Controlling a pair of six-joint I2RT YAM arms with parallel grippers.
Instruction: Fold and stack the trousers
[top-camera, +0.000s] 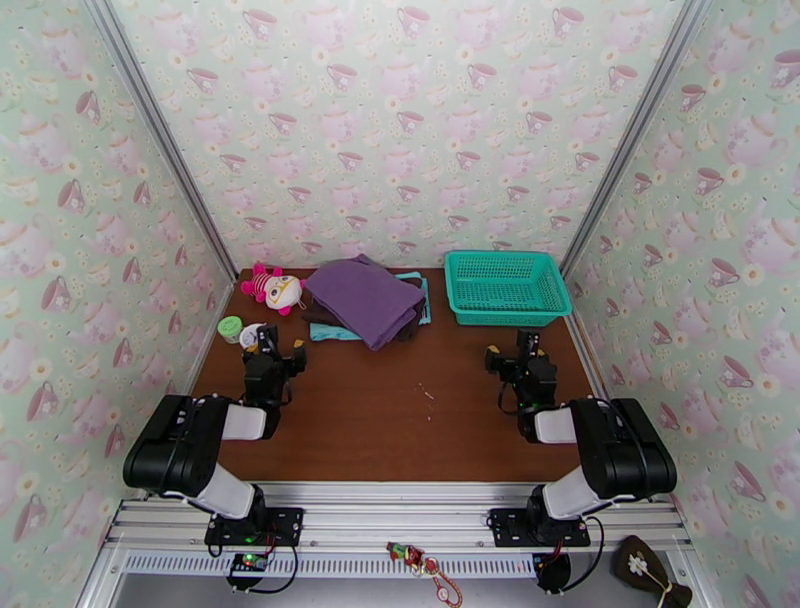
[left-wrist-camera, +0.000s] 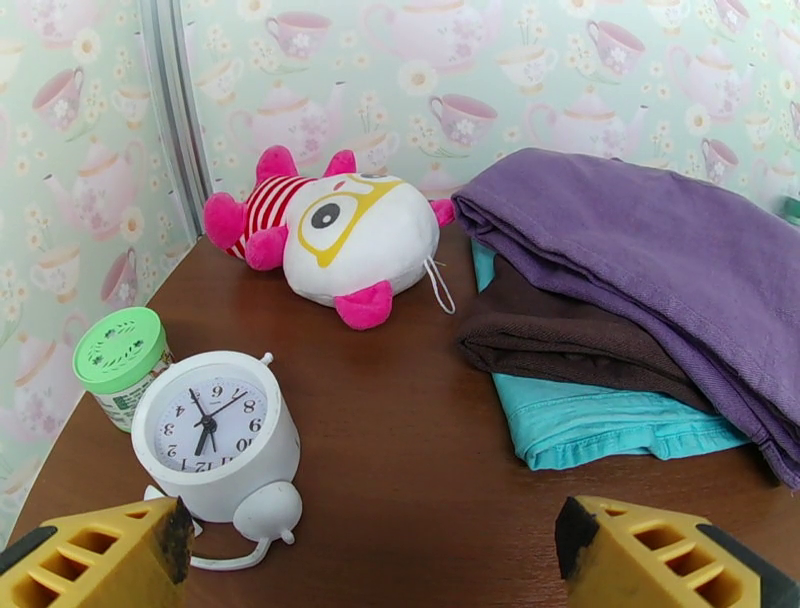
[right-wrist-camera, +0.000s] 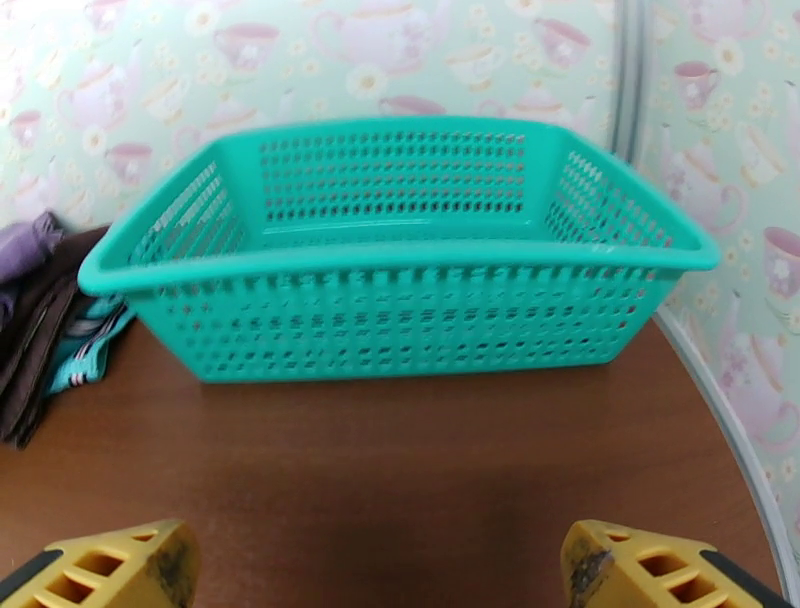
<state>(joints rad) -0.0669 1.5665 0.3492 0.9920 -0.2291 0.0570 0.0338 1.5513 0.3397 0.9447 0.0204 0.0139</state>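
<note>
Trousers (top-camera: 365, 298) lie folded into a flat purple slab at the far middle-left of the table (top-camera: 400, 430). They sit on top of a pile: dark brown garment (left-wrist-camera: 560, 335) under them, light teal cloth (left-wrist-camera: 590, 425) at the bottom. The purple layer overhangs both on the near-right side, with its edges a bit skewed. Fold looks done and so does the stack, so I judge the task at or near its end; a tidy-up of the overhang is the only thing possibly left. Teal basket (right-wrist-camera: 400, 320) stands right of the pile, not touching. Plush toy (left-wrist-camera: 350, 240), clock (left-wrist-camera: 215, 430) and green-lidded jar (left-wrist-camera: 120, 355) sit left of it. Left gripper (left-wrist-camera: 372, 545) is wide open, holds nothing and is parked near the clock. Right gripper (right-wrist-camera: 375, 560) is wide open, holds nothing and faces the basket.
</note>
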